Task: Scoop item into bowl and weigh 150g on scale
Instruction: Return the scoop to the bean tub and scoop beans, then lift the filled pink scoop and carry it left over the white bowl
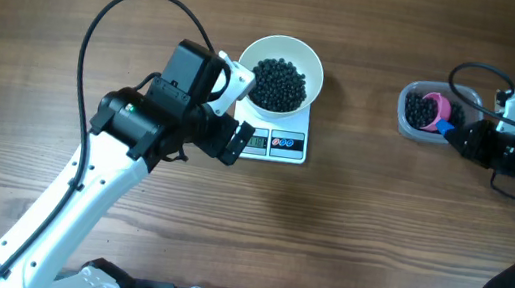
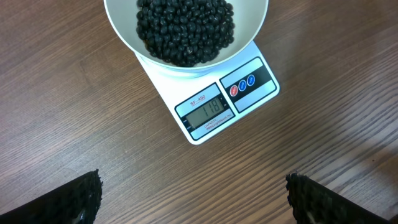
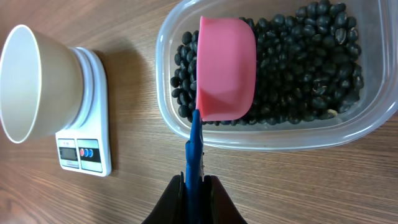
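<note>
Right gripper (image 3: pixel 194 184) is pinching the blue handle (image 3: pixel 195 146) of the pink scoop (image 3: pixel 225 68) over black beans (image 3: pixel 298 62) in the clear plastic tub (image 3: pixel 280 140), toward the right edge of the table (image 1: pixel 345 237). Left gripper (image 2: pixel 196 194) is hovering spread by the white scale (image 1: pixel 277 146), whose round white bowl (image 1: pixel 315 63), already holding beans, is probably needing more.

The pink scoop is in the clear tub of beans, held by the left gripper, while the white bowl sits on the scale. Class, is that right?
Wrong gripper: the right gripper holds the pink scoop by its blue handle, as the right wrist view shows. The rest stands.
</note>
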Available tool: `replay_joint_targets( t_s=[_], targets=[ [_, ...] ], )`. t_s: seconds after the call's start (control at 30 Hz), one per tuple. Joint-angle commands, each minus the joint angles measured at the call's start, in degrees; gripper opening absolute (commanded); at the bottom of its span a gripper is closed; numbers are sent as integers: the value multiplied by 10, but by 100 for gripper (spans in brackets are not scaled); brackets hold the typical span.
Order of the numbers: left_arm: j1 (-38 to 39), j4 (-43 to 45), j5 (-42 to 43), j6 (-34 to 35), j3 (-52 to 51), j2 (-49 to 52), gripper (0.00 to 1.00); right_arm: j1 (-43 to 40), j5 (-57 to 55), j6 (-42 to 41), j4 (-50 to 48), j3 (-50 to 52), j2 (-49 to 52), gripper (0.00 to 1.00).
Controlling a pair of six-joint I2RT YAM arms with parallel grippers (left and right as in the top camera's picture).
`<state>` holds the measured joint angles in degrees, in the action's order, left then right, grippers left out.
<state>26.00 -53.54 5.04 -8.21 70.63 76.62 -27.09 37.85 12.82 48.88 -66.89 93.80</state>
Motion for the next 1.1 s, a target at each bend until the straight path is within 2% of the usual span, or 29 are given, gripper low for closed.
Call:
replay_joint_targets(
  t_s=[0.0,0.17,0.63,0.97,1.07],
  targets=[
    [2,2,9,6,-5,1,100,-2,59,-23,0,-2,6,4],
    [2,2,9,5,-5,1,100,-2,77,-56,0,-2,6,5],
    [2,2,9,6,-5,1,100,-21,77,-74,-3,-2,6,5],
    [2,2,9,5,-5,1,100,-67,146,-90,-4,-2,6,4],
    [2,2,9,6,-5,1,100,-74,204,-90,-11,-2,6,4]
  ],
)
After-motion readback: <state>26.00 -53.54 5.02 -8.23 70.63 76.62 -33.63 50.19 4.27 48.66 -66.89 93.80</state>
